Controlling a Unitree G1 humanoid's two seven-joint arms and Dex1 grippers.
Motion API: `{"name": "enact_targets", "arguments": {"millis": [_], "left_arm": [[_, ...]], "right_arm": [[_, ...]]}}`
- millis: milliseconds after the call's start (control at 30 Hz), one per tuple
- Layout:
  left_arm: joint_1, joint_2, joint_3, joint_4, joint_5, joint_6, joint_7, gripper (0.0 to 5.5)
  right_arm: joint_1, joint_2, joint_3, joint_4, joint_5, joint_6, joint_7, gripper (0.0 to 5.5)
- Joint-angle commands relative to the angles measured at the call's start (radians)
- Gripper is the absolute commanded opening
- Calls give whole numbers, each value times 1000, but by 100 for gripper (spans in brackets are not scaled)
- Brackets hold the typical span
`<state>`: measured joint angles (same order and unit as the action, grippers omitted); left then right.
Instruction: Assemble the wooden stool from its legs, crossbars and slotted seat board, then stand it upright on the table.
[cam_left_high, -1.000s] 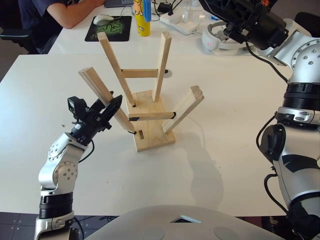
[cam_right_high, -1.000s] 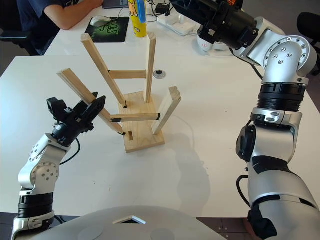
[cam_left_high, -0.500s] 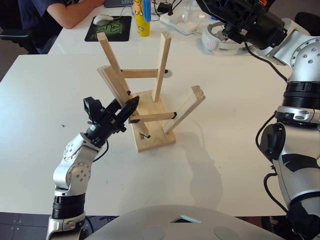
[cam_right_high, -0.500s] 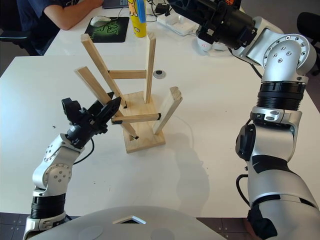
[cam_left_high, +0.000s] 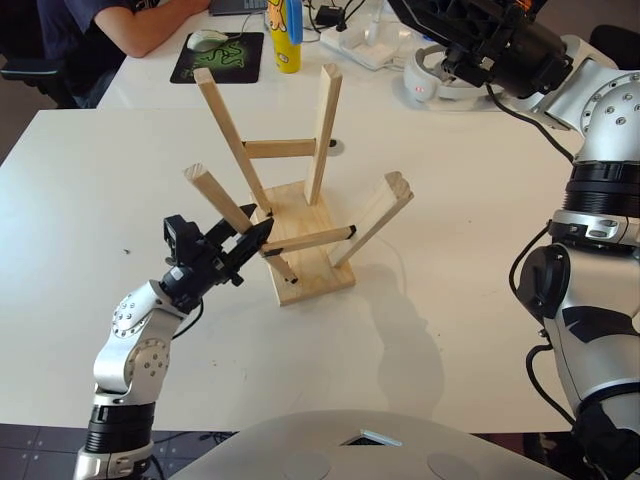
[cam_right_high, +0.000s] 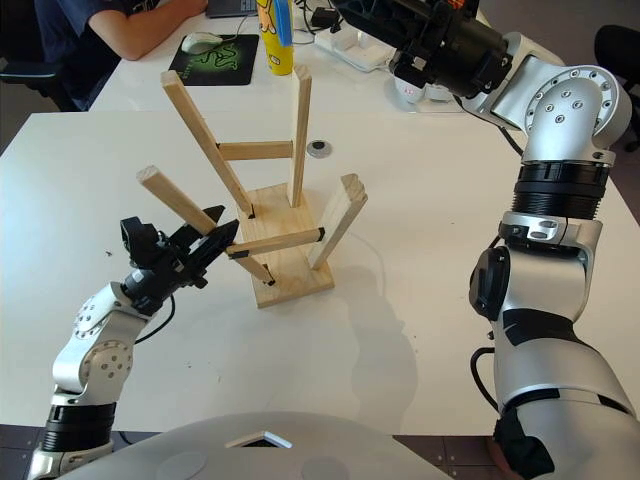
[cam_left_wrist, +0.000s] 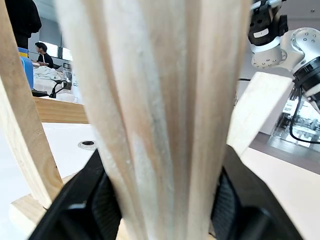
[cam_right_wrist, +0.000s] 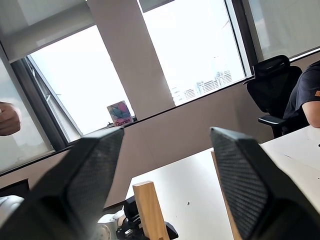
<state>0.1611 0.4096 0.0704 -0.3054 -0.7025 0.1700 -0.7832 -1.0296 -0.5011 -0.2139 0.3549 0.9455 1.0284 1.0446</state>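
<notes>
Stool (cam_left_high: 305, 238): inverted, seat board (cam_left_high: 318, 278) flat on bench (cam_left_high: 450, 330), mid. 4 legs up. Light, stiff wood; joints prob. loose, so hold low on a leg, nr crossbar (cam_left_high: 280, 148). L gripper (cam_left_high: 250, 238) pinches near-left leg (cam_left_high: 212, 188). R gripper (cam_right_wrist: 167, 152) spread, raised far right.

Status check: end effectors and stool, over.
Left end effector shut on tilted near leg. Right end effector open, raised over far desk. Stool upside down on seat board, not upright yet. Bottle behind, apart.
</notes>
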Motion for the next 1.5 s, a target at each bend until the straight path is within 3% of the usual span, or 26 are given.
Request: {"name": "enact_targets", "arguments": {"millis": [33, 733, 1033, 1133, 1267, 1500], "left_arm": [[47, 75, 14, 44, 55, 59, -19, 203], [-132, 268, -29, 143, 113, 86, -189, 203], [-80, 282, -12, 104, 101, 99, -198, 203], [-65, 265, 12, 110, 80, 110, -176, 203], [-53, 223, 35, 114, 38, 135, -138, 203], [-4, 184, 8, 50, 44, 137, -107, 203]], "right_arm": [[-15, -8, -12, -18, -2, 10, -5, 320], [8, -12, -18, -56, 7, 55, -8, 320], [59, -31, -24, -130, 26, 92, -3, 320], [110, -71, 36, -257, 14, 67, 87, 320], [210, -159, 262, -450, -196, -239, 344, 320], [139, -88, 514, -354, -556, -697, 443, 320]]}}
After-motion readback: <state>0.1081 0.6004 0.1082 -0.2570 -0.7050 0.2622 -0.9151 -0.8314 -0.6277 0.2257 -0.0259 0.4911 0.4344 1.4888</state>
